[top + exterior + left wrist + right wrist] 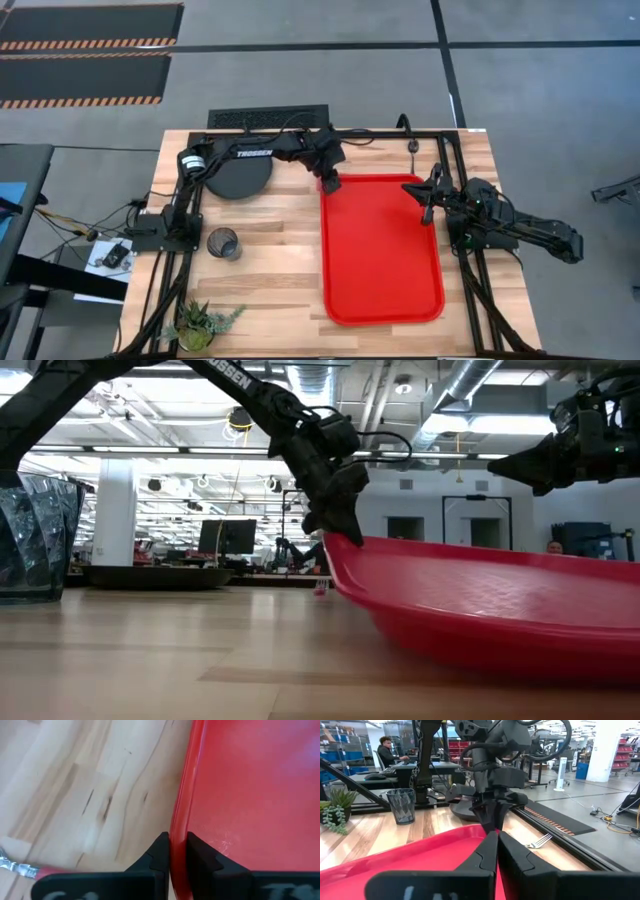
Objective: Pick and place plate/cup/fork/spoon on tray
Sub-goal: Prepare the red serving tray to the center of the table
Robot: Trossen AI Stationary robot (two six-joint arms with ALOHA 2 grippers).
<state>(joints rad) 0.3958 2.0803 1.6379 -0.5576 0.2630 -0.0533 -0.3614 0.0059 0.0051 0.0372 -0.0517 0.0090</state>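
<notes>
On the wooden counter (270,250) the cup (223,243) stood near the left side, the plate (238,178) behind it; the left arm, lettered "TROSSEN", reached across, and the left gripper (328,184) had its fingers (159,854) narrowed on the far left rim of the tray (380,255), tilting it; the fork (538,841) lay just beyond; the right gripper (426,199) hung closed above the tray's right side.

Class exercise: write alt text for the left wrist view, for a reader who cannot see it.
The left gripper pinches the raised rim of the red tray, one dark finger on each side. Pale wooden table fills the rest of the picture, with part of the fork lying on it at one edge.
</notes>
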